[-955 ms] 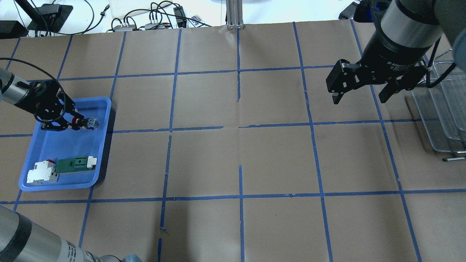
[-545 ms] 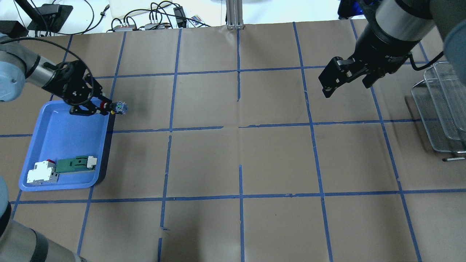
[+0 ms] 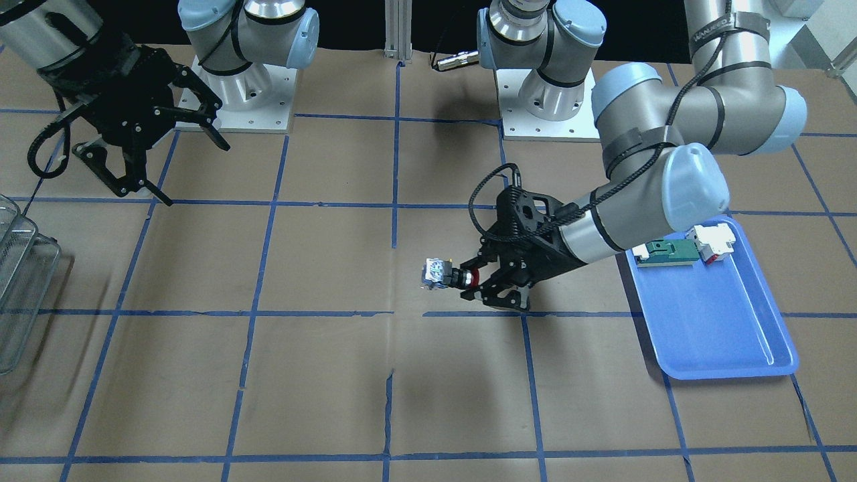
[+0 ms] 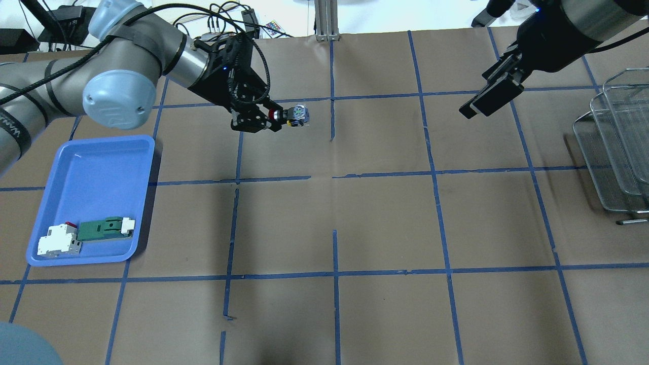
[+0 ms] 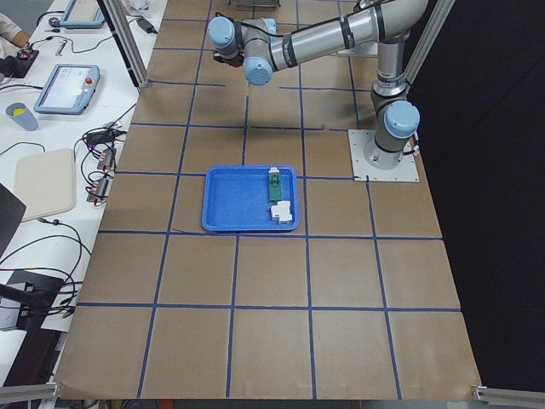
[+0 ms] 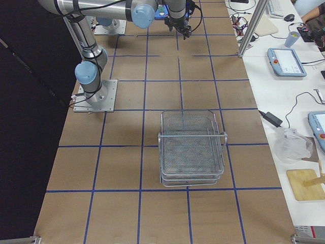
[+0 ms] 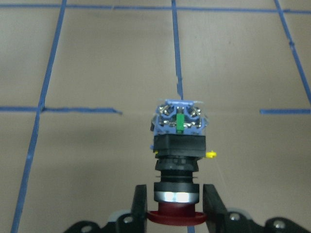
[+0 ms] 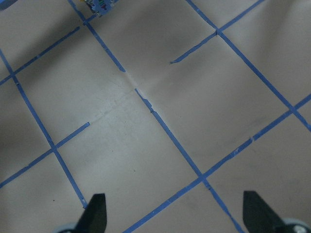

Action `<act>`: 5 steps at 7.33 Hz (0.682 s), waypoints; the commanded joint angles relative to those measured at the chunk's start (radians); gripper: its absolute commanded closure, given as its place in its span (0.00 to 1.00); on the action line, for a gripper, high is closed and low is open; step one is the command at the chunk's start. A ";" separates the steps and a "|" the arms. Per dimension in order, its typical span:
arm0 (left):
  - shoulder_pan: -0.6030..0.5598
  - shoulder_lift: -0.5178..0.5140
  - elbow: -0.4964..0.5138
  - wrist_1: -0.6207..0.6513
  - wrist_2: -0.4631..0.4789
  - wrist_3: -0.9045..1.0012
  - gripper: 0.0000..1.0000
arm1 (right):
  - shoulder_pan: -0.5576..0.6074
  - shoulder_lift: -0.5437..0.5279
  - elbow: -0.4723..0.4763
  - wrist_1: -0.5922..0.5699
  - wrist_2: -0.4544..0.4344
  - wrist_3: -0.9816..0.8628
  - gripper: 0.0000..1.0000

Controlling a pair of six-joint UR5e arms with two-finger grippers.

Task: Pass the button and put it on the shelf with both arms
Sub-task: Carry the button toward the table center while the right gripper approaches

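My left gripper (image 4: pixel 271 119) is shut on the red cap of the button (image 4: pixel 295 113) and holds it level above the table near the middle back. The button's blue-and-silver block points toward the right arm. The left wrist view shows the button (image 7: pixel 179 145) clamped between the fingertips (image 7: pixel 140 206). It also shows in the front view (image 3: pixel 440 273), ahead of the left gripper (image 3: pixel 479 281). My right gripper (image 3: pixel 195 174) is open and empty, raised at the back right (image 4: pixel 480 104), well apart from the button. The wire-mesh shelf (image 4: pixel 618 152) stands at the right edge.
A blue tray (image 4: pixel 91 187) at the left holds a green-and-white flat part (image 4: pixel 105 228) and a white-and-red block (image 4: pixel 58 241). The table is brown paper with a blue tape grid. Cables and boxes lie beyond the far edge.
My left gripper carried the button out of the blue tray, to the right and toward the table's back middle. My right gripper turned and shifted slightly right and back.
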 commanded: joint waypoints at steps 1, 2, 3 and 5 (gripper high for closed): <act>-0.095 0.010 -0.001 0.123 -0.072 -0.131 1.00 | -0.053 -0.010 0.022 -0.003 0.060 -0.291 0.00; -0.138 0.013 0.001 0.180 -0.100 -0.224 1.00 | -0.055 -0.009 0.022 -0.008 0.104 -0.449 0.00; -0.184 0.004 -0.001 0.245 -0.097 -0.307 1.00 | -0.054 -0.012 0.023 -0.005 0.144 -0.532 0.00; -0.266 -0.004 -0.004 0.360 -0.089 -0.448 1.00 | -0.052 -0.001 0.031 0.012 0.267 -0.524 0.00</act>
